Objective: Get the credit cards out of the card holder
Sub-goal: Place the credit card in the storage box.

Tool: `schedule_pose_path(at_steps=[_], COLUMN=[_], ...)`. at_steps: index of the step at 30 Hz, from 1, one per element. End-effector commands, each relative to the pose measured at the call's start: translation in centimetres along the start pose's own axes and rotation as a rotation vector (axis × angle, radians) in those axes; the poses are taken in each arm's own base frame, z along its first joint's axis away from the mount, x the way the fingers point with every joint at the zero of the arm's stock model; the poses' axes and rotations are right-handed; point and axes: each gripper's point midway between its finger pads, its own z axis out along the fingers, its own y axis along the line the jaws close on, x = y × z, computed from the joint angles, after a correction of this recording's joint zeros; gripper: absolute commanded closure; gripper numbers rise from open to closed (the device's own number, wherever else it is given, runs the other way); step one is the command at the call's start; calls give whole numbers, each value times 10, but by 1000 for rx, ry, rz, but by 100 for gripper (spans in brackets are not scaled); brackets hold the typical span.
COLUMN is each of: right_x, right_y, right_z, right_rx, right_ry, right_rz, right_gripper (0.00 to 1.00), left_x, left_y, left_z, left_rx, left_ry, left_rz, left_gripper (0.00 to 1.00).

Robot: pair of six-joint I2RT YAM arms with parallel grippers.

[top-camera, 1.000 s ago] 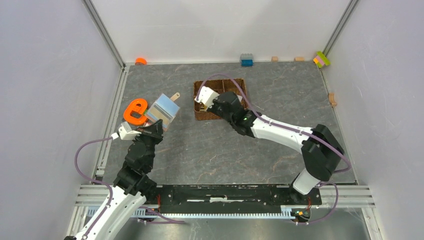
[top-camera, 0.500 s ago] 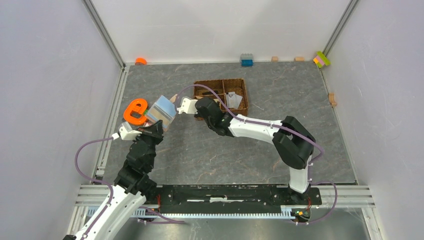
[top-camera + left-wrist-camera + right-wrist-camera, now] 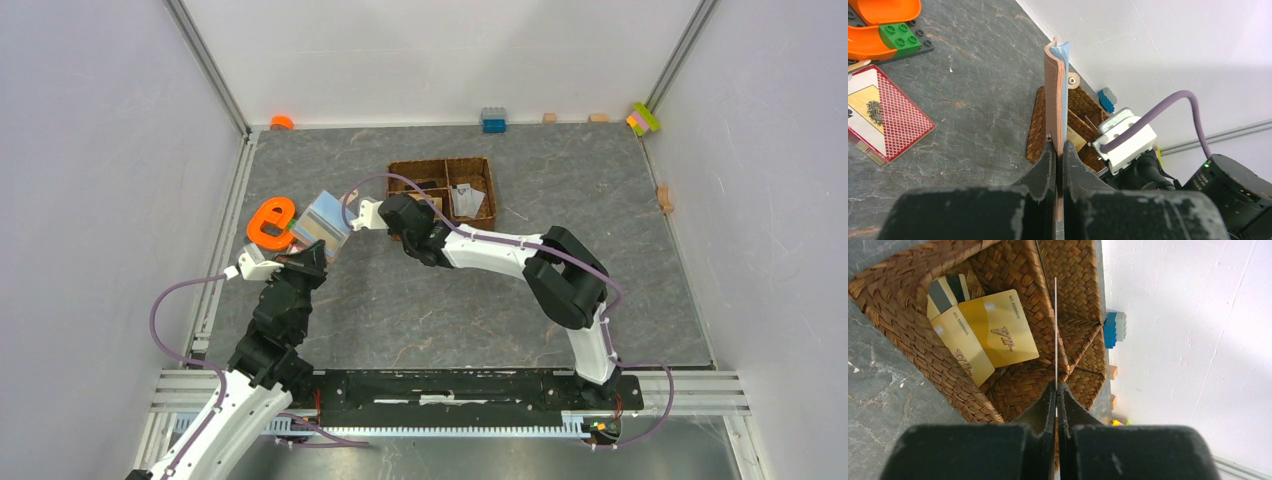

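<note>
Left of the basket (image 3: 898, 310), the left gripper (image 3: 1058, 150) is clamped on the upright pink wallet (image 3: 1054, 100), the right gripper (image 3: 1056, 390) over the basket's left edge pinches a thin card (image 3: 1056, 330) edge-on, and gold cards (image 3: 998, 335) lie in one compartment.

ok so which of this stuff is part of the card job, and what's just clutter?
Job: card holder in left gripper; edge-on card in right gripper; gold VIP cards in woven basket.
Clutter: playing card, orange plastic piece, green brick, blue brick.
</note>
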Motion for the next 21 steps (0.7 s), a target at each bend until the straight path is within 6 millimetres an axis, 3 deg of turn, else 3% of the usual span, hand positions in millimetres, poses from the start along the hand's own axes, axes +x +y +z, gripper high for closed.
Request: schedule_pose_path(at_steps=[1, 2, 5, 7, 12, 18, 21], right_x=[1, 0, -2, -3, -12, -23, -28], right_y=[-6, -5, -4, -8, -24, -50, -49], right_z=[3, 3, 5, 3, -13, -55, -72], right_rx=[24, 21, 19, 25, 27, 23, -14], right_ry=[30, 28, 27, 27, -35, -192, -285], right_rz=[-38, -36, -14, 6, 100, 407, 548], right_gripper=[98, 94, 64, 54, 52, 50, 36], left_x=[-10, -10, -9, -9, -8, 0, 4], left_y=[-3, -2, -2, -2, -3, -5, -13], left_z=[2, 2, 2, 2, 2, 4, 7], left_rx=[-4, -5, -5, -5, -1, 23, 56], left_ry=[-47, -48, -47, -47, -43, -16, -1], left_rz=[-49, -49, -47, -47, -45, -23, -23], left_gripper=[98, 98, 98, 98, 98, 98, 98])
